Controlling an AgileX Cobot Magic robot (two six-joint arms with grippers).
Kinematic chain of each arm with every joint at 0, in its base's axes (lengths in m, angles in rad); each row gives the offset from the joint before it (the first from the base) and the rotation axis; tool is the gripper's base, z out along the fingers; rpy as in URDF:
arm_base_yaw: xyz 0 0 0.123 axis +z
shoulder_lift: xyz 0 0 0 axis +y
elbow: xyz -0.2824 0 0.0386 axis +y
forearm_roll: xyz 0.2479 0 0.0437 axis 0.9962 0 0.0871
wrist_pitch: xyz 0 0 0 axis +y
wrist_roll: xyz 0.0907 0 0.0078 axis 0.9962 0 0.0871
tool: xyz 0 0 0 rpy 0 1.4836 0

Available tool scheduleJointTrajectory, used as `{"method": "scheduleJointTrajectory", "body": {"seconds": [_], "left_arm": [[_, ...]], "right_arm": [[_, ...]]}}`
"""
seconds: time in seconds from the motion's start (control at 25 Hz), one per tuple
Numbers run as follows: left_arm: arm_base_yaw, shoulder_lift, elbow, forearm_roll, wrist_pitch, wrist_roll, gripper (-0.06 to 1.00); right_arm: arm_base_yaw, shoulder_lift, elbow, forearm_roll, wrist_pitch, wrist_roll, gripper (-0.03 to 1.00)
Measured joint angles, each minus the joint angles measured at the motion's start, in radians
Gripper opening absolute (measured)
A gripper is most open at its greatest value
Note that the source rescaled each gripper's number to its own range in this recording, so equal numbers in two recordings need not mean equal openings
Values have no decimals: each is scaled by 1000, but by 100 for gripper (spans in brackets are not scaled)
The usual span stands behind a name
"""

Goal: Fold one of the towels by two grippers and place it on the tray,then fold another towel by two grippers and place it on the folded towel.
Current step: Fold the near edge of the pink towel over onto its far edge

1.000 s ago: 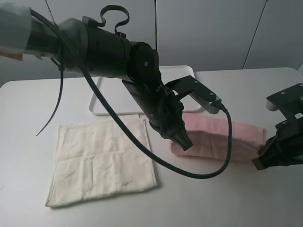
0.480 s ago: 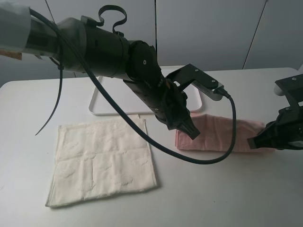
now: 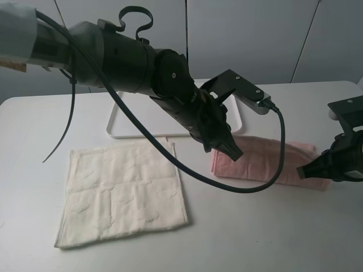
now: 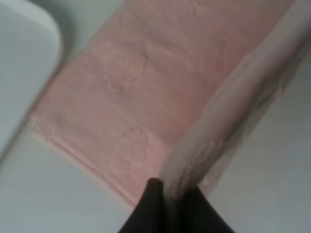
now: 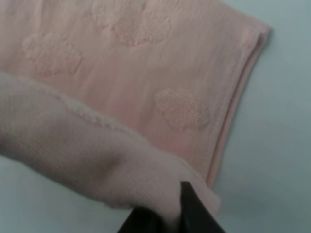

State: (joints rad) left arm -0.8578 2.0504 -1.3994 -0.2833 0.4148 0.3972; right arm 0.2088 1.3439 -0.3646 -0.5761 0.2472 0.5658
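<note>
You had the left gripper point(image 3: 231, 153) and right gripper point(image 3: 303, 171) each clamped on a lifted edge of the doubled, embossed pink towel point(image 3: 258, 163), with the tray point(image 3: 113, 129) just behind and open tabletop point(image 3: 255, 229) in front.

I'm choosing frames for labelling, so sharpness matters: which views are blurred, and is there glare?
Exterior high: sharp, evenly lit, no glare on the tray or the cream-white towel. Left wrist: soft throughout, the lifted edge of the pink towel nearest the lens most blurred. Right wrist: the flat pink layer fairly clear, the lifted fold out of focus.
</note>
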Motion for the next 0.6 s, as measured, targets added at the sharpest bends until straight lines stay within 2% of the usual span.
{"method": "scheduleJointTrajectory", "body": {"seconds": [0.16, 0.36, 0.48, 0.52, 0.6], "left_arm": [[0, 0, 0, 27, -12, 0, 1], [0, 12, 0, 68, -27, -36, 1], [0, 34, 0, 82, -30, -51, 1], [0, 37, 0, 91, -32, -63, 2], [0, 38, 0, 112, -39, -87, 10]], "right_arm": [[0, 3, -2, -163, -12, 156, 1], [0, 3, -2, -455, -20, 480, 4], [0, 4, -2, -654, -23, 696, 20], [0, 4, -2, -722, -23, 765, 29], [0, 4, -2, -817, -10, 866, 48]]}}
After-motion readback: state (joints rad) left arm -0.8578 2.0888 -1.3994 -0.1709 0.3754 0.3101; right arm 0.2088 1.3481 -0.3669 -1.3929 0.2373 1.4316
